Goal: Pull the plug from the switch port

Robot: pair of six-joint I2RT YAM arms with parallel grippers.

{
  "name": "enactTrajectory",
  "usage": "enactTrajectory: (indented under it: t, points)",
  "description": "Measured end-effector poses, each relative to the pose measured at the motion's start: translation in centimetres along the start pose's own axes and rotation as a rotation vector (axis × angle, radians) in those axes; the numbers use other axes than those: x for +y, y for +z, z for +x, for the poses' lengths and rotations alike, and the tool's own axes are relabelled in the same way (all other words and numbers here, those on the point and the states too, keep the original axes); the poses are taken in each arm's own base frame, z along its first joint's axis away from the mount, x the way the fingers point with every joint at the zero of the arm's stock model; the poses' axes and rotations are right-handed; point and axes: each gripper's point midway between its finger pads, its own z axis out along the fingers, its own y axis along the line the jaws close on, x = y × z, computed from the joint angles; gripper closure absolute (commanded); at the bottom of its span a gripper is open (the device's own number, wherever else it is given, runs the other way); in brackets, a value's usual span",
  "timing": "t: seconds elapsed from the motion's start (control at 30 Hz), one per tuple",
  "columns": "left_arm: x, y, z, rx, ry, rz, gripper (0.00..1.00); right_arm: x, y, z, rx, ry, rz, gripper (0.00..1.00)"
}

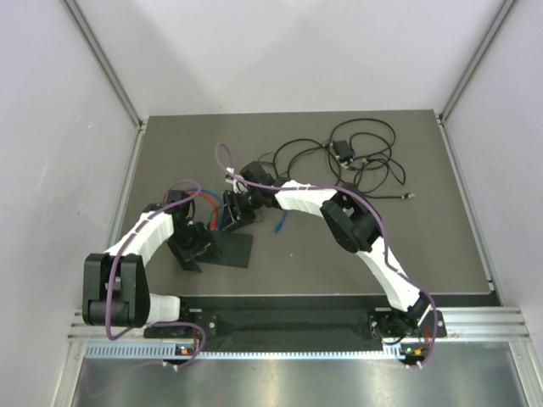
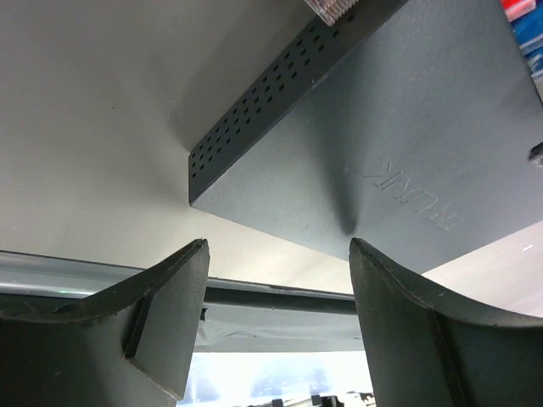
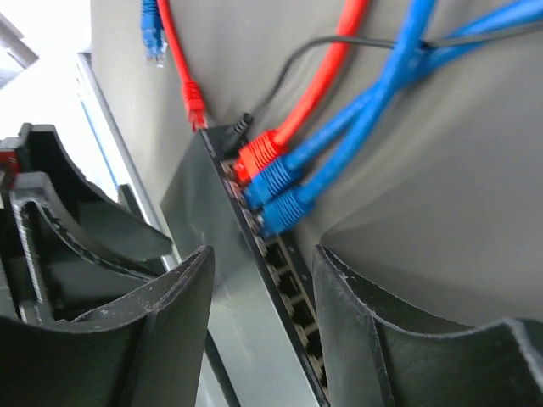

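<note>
Three plugs are seated side by side in the port row (image 3: 293,284) of the flat matte-black rectangular switch box (image 3: 204,220), as your right wrist view shows. One red plug (image 3: 259,154) sits nearest the box's end, followed by two blue plugs (image 3: 276,180), and each trails its cable away across the grey surface (image 3: 441,212). A thin black power lead (image 3: 280,72) enters the box just beyond the red plug. The sockets nearer the camera are open.

Your right tool (image 3: 265,254) is spread. Its dark fingers (image 3: 170,331) stand either side of the port edge, just short of the nearest blue plug, pinching nothing. A loose red connector (image 3: 195,102) and a loose blue connector (image 3: 153,34) lie on the surface past the box's end.

Your left tool (image 2: 278,250) is spread wide too, with nothing between its fingers. Ahead of it you see the box's plain face with raised lettering (image 2: 407,191) and a perforated side wall (image 2: 254,110).

From above, the box (image 1: 233,250) lies at the near left of the surface with both tools gathered at it. A tangle of thin black cable (image 1: 361,157) lies well apart at the far right.
</note>
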Motion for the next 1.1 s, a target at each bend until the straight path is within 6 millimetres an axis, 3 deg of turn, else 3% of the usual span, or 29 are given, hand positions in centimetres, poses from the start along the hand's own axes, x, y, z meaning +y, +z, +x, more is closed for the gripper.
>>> enactTrajectory:
  t: [0.43, 0.83, 1.1]
  points:
    - [0.5, 0.3, -1.1, -0.015, -0.046, -0.014, 0.28, 0.4, 1.4, -0.1, -0.069, 0.134, -0.099, 0.56]
    - [0.4, 0.4, -1.2, 0.002, -0.034, -0.015, 0.28, 0.0, 1.6, -0.1, -0.120, 0.217, -0.154, 0.69]
    - [0.3, 0.4, -1.2, 0.004, -0.031, -0.015, 0.28, -0.1, 1.7, -0.3, -0.152, 0.291, -0.207, 0.68]
